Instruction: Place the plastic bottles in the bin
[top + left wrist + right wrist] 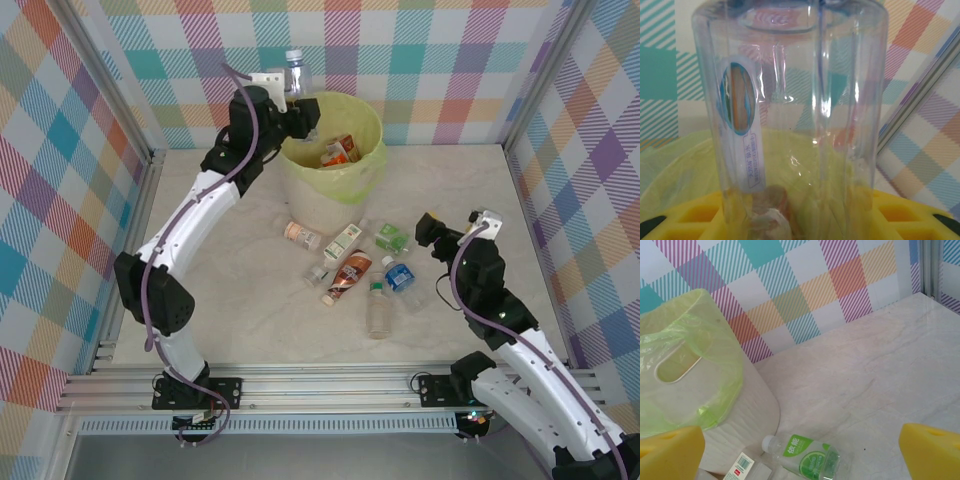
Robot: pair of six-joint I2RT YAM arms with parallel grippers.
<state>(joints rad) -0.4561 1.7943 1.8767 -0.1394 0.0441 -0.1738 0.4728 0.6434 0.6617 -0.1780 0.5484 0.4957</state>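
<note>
My left gripper [291, 92] is shut on a clear plastic bottle [294, 66], held upright over the far left rim of the bin [376, 128]. In the left wrist view that bottle [790, 100] stands between the yellow fingers [695, 216], with the bin's yellow-green bag [670, 170] behind it. Orange-labelled bottles [340, 152] lie inside the bin. Several more bottles lie on the table in front of it, among them a brown-labelled one [347, 277] and a blue one [400, 275]. My right gripper [430, 232] is open, just right of a green-labelled bottle [805, 457].
Metal frame posts [150, 160] and checked walls close in the marble table [250, 320] on three sides. A white bottle with a barcode label [742, 467] lies against the bin's foot [757, 415]. Bare table stretches to the right of the bottles [880, 365].
</note>
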